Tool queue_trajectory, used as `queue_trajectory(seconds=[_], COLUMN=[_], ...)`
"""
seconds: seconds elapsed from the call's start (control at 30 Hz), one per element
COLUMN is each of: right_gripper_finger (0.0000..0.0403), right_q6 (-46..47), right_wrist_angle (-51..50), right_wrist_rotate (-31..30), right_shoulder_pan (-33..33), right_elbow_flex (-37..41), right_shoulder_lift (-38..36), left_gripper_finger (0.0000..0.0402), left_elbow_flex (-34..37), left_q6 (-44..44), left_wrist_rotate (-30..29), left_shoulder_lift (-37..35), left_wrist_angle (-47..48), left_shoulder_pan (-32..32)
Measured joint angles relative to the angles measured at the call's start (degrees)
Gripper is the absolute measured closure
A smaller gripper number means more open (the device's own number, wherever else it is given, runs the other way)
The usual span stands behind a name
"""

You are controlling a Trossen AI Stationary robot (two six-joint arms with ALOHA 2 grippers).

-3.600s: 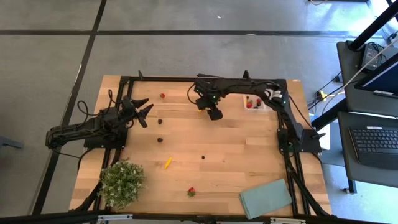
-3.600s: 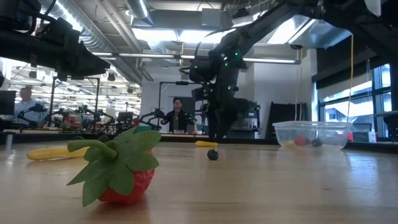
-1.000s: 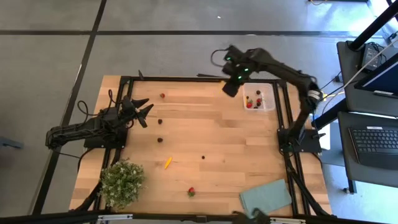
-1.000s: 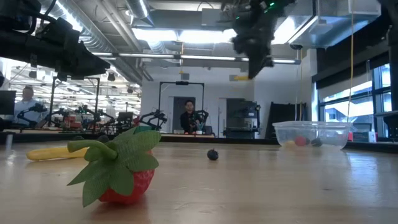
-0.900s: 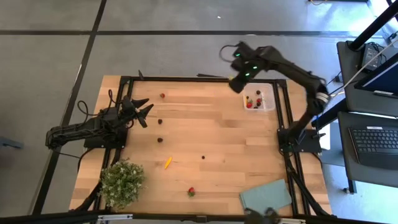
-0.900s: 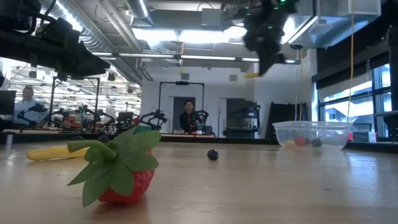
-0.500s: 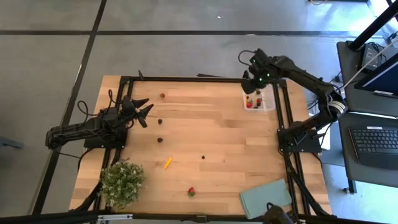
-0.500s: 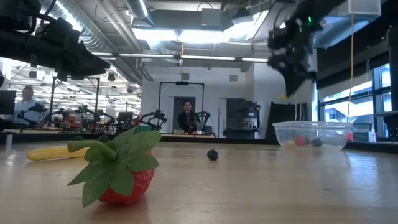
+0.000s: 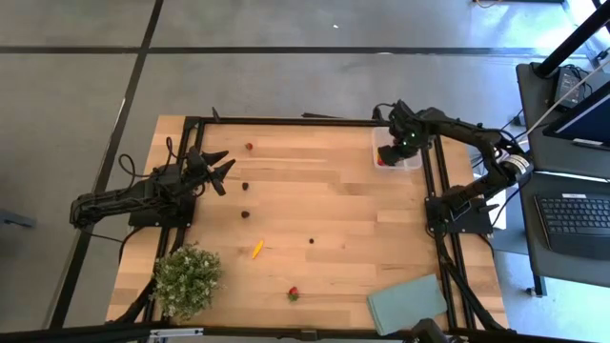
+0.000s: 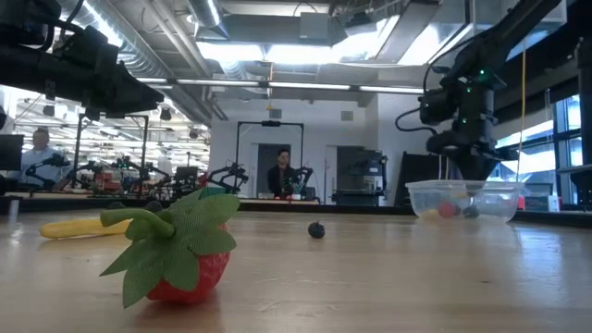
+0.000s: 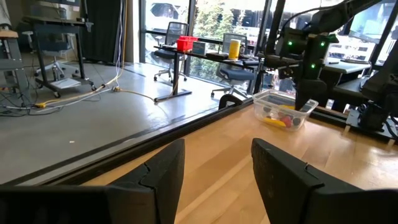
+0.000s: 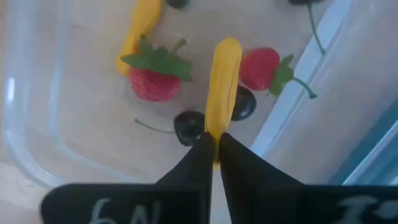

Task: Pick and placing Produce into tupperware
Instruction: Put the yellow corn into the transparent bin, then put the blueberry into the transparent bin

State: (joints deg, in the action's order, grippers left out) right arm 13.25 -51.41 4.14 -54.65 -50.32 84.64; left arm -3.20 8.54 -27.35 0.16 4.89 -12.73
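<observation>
Currently, a yellow sliver (image 12: 222,87) is held in the right claw (image 12: 215,152), whose fingers are closed almost together on the sliver's lower end. The claw is positioned directly over the tupperware (image 9: 398,152), which stands at the far right corner of the surface (image 9: 315,205).

The sliver is judged to be light, stiff and smooth. A grip at one end, as shown, is judged adequate, though a grip nearer the middle would be less prone to swinging. The strawberries are judged light and slightly yielding; they are best taken across the red body, not by the leaf. The berries are small, round and liable to roll.

The tupperware is clear, with rounded corners. Two strawberries (image 12: 154,78), a second sliver (image 12: 138,28) and dark berries (image 12: 188,126) are already contained in it.

Further produce is left on the surface: a sliver (image 9: 257,249), a strawberry (image 9: 294,293) near the front edge, another (image 9: 250,147) near the far edge, and berries (image 9: 246,214) towards the middle.

The left claw (image 9: 217,168) is held well open and empty, above the left side of the surface.
</observation>
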Motion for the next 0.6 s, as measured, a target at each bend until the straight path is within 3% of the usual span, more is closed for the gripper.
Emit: queue_trajectory(seconds=[0.3, 0.6], right_gripper_finger=[0.0337, 0.0252], right_q6=[-0.3, -2.3], right_wrist_angle=[3.4, 3.2], right_wrist_rotate=[0.0, 0.0], right_shoulder_pan=[0.0, 0.0], right_elbow_flex=[0.6, -2.5], right_shoulder_lift=[0.0, 0.0], left_gripper_finger=[0.0223, 0.0223], left_elbow_flex=[0.0, 0.0], left_q6=[0.0, -0.1], left_wrist_rotate=[0.0, 0.0], left_shoulder_lift=[0.0, 0.0], left_wrist_angle=[0.0, 0.0], left_shoulder_pan=[0.0, 0.0])
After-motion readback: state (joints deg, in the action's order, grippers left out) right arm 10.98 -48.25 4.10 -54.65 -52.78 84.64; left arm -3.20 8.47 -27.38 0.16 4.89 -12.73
